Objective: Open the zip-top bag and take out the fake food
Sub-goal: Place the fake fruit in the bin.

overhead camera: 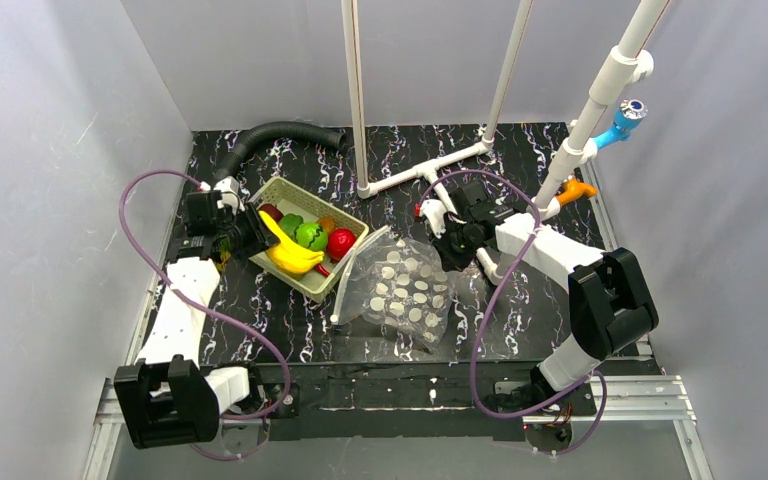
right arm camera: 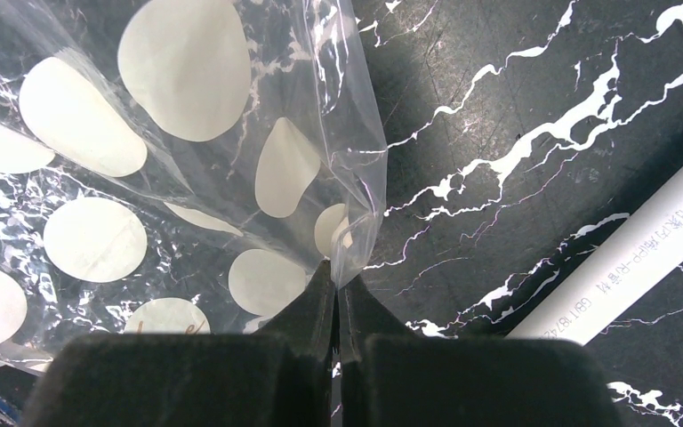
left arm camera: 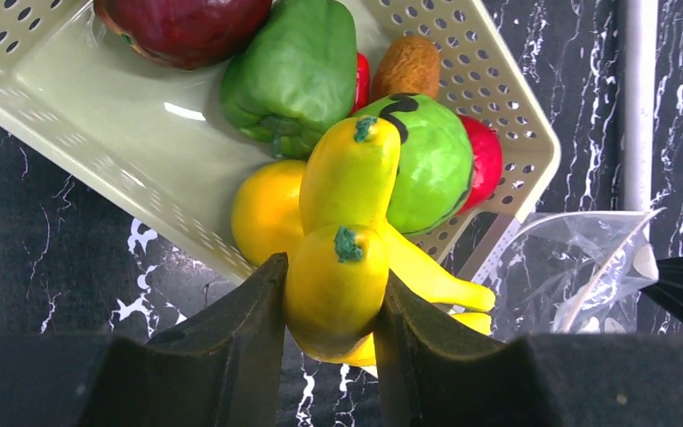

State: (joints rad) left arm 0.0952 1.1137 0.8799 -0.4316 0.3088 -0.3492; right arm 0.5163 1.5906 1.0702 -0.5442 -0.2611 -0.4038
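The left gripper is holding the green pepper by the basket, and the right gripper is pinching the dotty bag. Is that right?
Not quite. The left gripper is holding the yellow banana, not the green pepper, which lies in the basket. The left wrist view shows this. The right gripper is indeed pinching the dotty bag.

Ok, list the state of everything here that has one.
left pincer: shut on the banana.
right pincer: shut on an edge of the zip-top bag.
zip-top bag: on the table, no food visible inside.
banana: held at the rim of the basket.
basket: holds the other fake food.
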